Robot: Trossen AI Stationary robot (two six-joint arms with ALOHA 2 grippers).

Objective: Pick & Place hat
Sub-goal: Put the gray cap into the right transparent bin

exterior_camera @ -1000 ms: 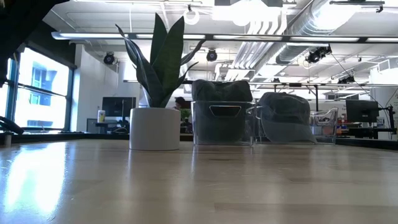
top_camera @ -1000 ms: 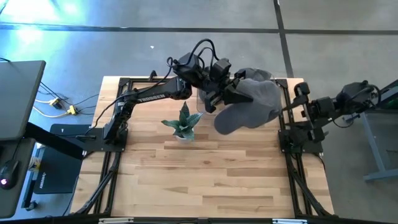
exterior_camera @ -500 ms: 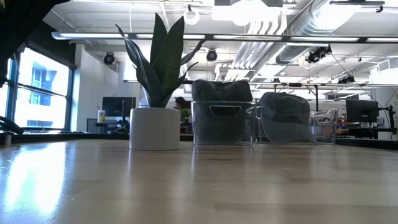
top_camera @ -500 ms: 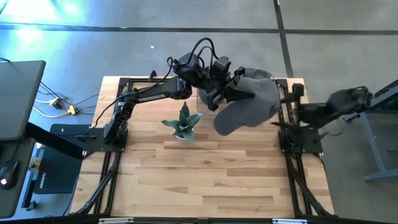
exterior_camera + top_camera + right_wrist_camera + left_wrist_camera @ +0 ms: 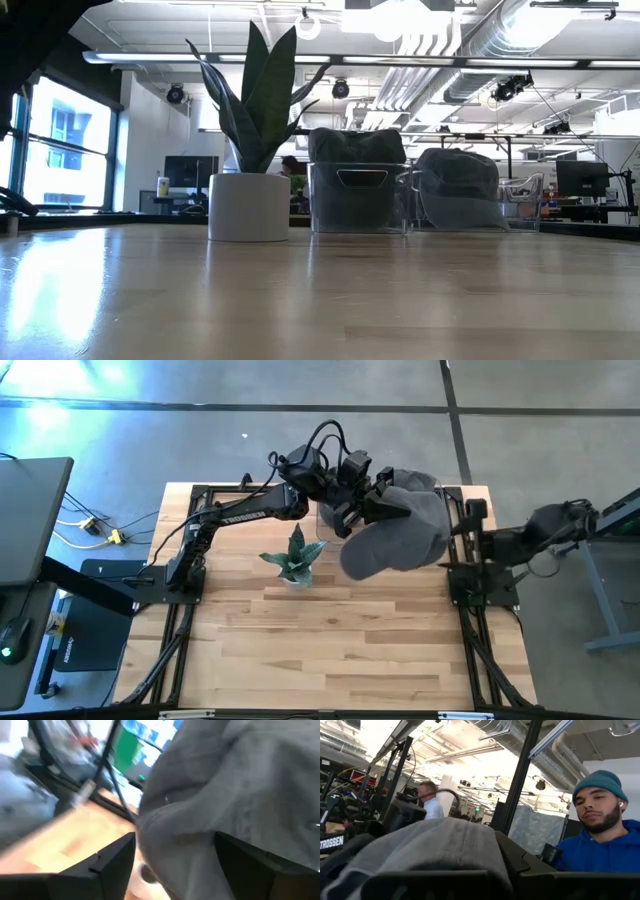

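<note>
Left gripper (image 5: 372, 510) clenches the grey hat (image 5: 400, 532) (right gripper (image 5: 470, 525) released), so a loose pinch could drop it.

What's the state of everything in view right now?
hat: held up over the table's far right, off the surface
left gripper: shut on hat
right gripper: open, beside the hat
potted plant: upright on table
clear bin: on the table, holds a dark hat

hat (image 5: 400, 530) right of plant (image 5: 294, 556), above table (image 5: 330, 640)
</note>
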